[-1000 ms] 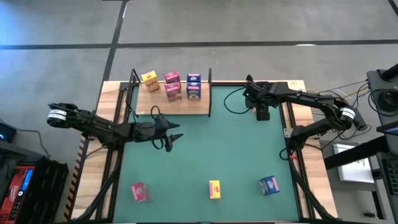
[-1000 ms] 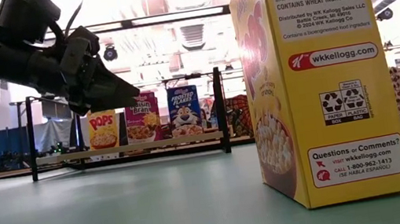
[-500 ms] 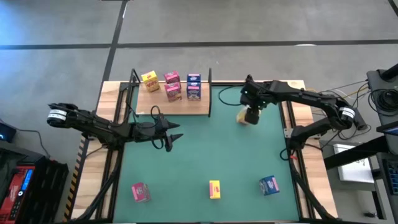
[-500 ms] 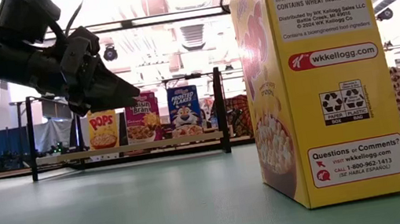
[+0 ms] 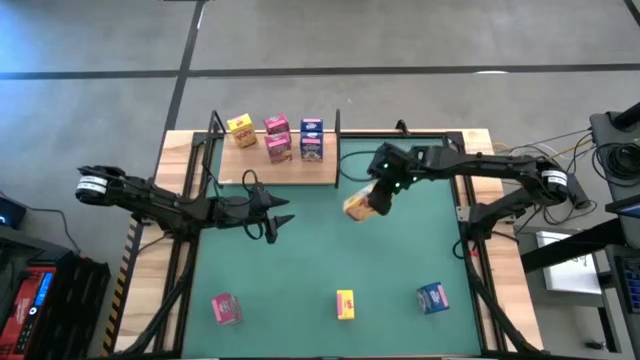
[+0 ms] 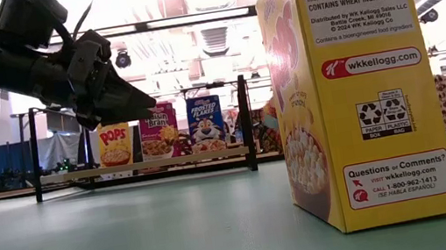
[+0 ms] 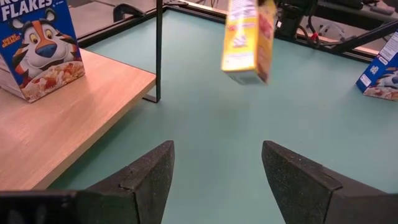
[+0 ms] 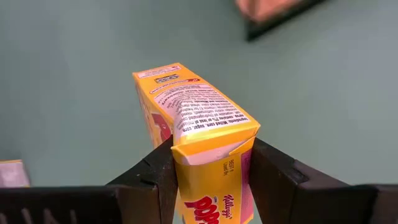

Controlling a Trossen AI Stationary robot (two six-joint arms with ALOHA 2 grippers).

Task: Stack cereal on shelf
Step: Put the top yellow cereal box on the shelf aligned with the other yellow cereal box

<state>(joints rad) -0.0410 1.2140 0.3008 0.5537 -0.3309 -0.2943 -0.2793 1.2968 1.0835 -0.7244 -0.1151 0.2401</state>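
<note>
My right gripper (image 5: 378, 192) hangs over the green mat just right of the shelf (image 5: 262, 170), shut on a yellow cereal box (image 5: 358, 207), which also shows in the left wrist view as a yellow box (image 7: 247, 38) in the air. My left gripper (image 5: 276, 222) waits open and holding nothing near the shelf's front edge. On the shelf board stand a yellow box (image 5: 240, 130), two pink boxes (image 5: 278, 137) and two blue ones (image 5: 312, 138). A pink box (image 5: 226, 308), a yellow box (image 5: 345, 304) and a blue box (image 5: 432, 297) rest on the mat near its near edge. My right gripper pinches the yellow box between its two fingers (image 8: 152, 171), on two opposite faces near its flap end (image 8: 214, 144). The fingers come from above, slanting toward the table's left. The box is lifted clear of the mat and hangs tilted below the fingers (image 7: 249, 62).
Black metal uprights (image 5: 338, 150) frame the shelf at its ends. In the low view the near yellow box (image 6: 359, 87) fills the right side. Bare green mat (image 5: 330, 255) lies between the shelf and the three near boxes. Cables run along the table's far right corner.
My right gripper has carried the yellow box from the table's far right part toward the left and slightly toward the near edge, out over the mat beside the shelf. The box, at first hidden under the gripper, now shows tilted below it.
</note>
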